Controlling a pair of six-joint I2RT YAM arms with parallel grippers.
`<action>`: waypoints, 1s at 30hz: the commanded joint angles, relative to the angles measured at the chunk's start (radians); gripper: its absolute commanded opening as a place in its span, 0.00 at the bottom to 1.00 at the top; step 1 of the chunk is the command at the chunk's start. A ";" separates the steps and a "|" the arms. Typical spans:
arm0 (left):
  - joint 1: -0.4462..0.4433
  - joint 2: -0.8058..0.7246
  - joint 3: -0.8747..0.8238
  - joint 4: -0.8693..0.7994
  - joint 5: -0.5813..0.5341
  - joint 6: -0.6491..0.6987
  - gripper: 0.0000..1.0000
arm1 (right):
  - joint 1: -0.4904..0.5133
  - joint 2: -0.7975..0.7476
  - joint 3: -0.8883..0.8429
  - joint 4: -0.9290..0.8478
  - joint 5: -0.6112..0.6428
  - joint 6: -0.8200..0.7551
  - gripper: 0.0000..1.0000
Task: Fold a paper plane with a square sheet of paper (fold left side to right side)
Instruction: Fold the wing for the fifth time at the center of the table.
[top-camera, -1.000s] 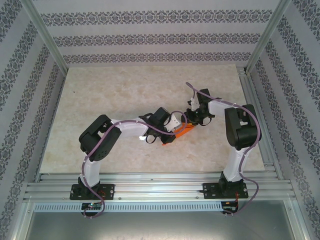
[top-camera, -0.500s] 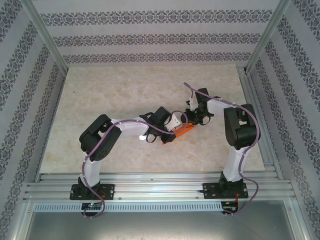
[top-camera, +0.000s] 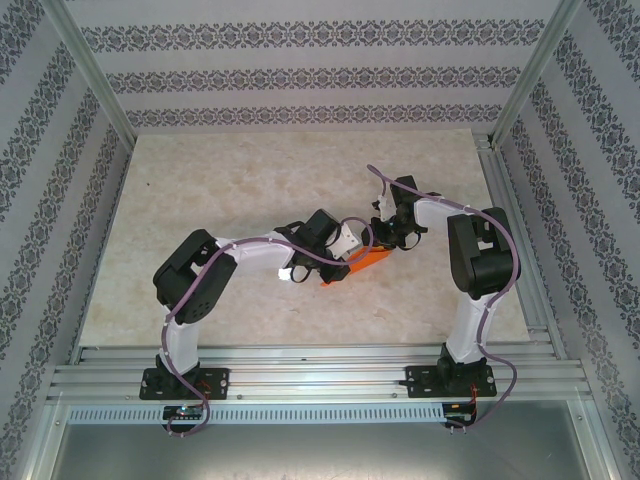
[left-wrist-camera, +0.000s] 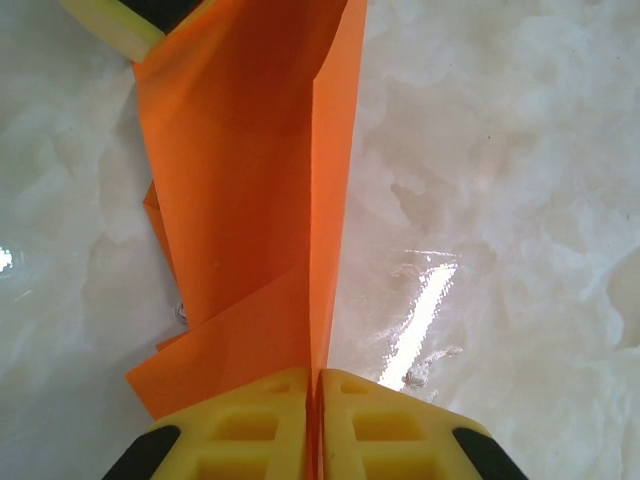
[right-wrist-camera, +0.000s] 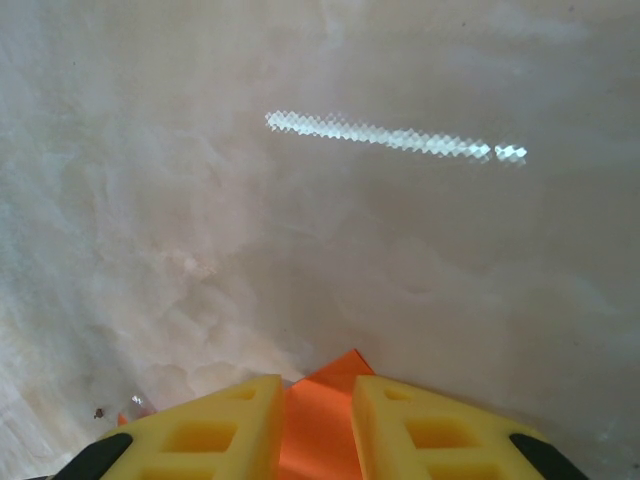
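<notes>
Top external view showed the orange paper, already folded into a narrow strip, lying on the table a little toward 4 o'clock of centre. The left gripper sat at the strip's 8 o'clock end and the right gripper at its 2 o'clock end.

On the left wrist camera the left gripper had its yellow fingers pressed together on the raised crease of the paper. On the right wrist camera the right gripper had its fingers apart, with a corner of the paper lying between them. I could not tell whether they pressed on it.

The main risk, I judged, was the flap springing open if the pinch let go before the crease was set. A pull along the strip could also tear it or drag it out of line.

Both arms were bent at the elbow and reached inward, with the wrists pitched down and low over the table.
</notes>
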 joint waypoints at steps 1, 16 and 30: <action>0.012 -0.017 0.025 -0.022 0.008 0.028 0.12 | 0.013 0.037 -0.010 -0.049 0.068 -0.023 0.27; 0.034 0.042 0.050 -0.018 0.009 0.031 0.12 | 0.024 0.046 -0.003 -0.065 0.078 -0.034 0.27; 0.040 0.077 0.045 -0.013 -0.003 0.023 0.12 | 0.029 0.042 0.004 -0.075 0.082 -0.040 0.27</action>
